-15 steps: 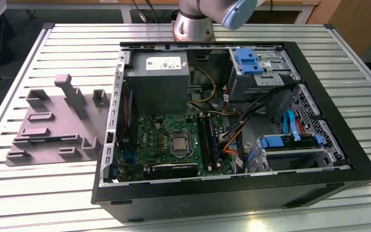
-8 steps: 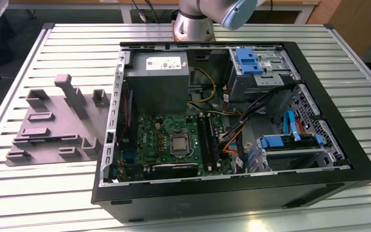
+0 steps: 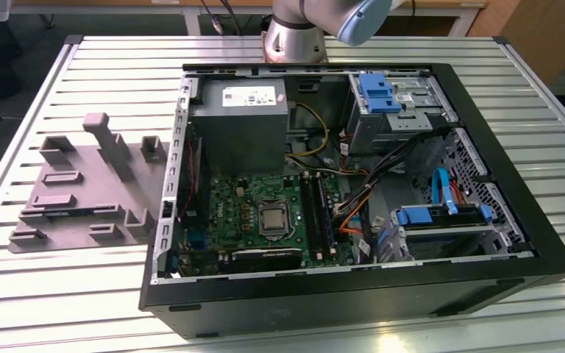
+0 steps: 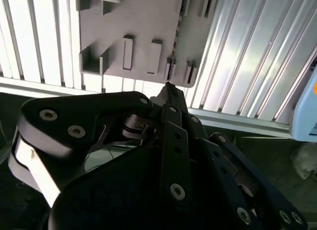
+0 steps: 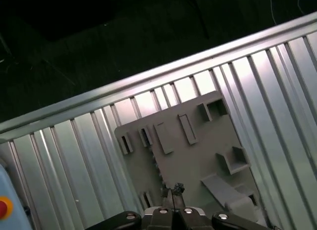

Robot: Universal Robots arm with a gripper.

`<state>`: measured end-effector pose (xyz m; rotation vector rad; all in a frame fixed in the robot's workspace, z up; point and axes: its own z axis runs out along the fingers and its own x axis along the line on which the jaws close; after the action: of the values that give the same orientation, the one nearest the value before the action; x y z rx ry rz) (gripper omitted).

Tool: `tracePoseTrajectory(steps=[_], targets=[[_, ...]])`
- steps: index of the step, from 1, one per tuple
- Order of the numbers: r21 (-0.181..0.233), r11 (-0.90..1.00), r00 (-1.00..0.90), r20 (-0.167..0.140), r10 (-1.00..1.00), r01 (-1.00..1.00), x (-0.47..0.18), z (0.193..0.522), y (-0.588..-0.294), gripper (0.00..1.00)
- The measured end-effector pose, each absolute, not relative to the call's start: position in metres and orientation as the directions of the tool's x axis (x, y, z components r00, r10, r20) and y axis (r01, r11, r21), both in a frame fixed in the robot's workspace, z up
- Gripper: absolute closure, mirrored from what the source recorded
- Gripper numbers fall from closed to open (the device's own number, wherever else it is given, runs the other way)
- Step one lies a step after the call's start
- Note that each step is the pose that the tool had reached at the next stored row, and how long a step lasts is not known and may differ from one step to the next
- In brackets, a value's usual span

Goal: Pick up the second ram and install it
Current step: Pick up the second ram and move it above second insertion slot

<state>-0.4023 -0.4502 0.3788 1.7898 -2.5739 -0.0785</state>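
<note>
A ribbed aluminium surface [image 3: 86,294], with dark floor beyond its edge, carries an open black computer case [image 3: 361,298] lying on its side. Just beside the case, on the exterior view's left, is a grey holder plate [image 3: 76,198] with raised blocks and slots. Behind the case stands the arm's base [image 3: 293,37]. Inside the case a green motherboard [image 3: 226,206] lies along the wall nearest the plate, with the processor socket [image 3: 271,218] near its middle, a grey power supply [image 3: 238,110] at the far end and blue drive brackets [image 3: 376,92] along the opposite wall. In both wrist views the end effector [image 5: 172,193] [image 4: 167,87] hangs high over the holder plate, outside the case — its fingers are drawn together to a point, tips meeting, with no object seen between them. The second ram cannot be singled out. Inside the case, just past the socket on the side away from the plate, long dark strips [image 3: 314,209] run side by side, and whether any is a seated stick or a bare slot cannot be told. That slot area is well apart from the end effector, with the case wall between them.
</note>
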Motion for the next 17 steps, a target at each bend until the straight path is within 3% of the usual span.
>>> tracePoseTrajectory(steps=[11, 17], targets=[[0.044, 0.162, -0.163, -0.024, -0.986, -0.986, -0.4023, 0.3782, -0.4503, 0.89], [0.044, 0.159, -0.160, -0.024, -0.987, -0.986, -0.4023, 0.3782, -0.4502, 0.89]])
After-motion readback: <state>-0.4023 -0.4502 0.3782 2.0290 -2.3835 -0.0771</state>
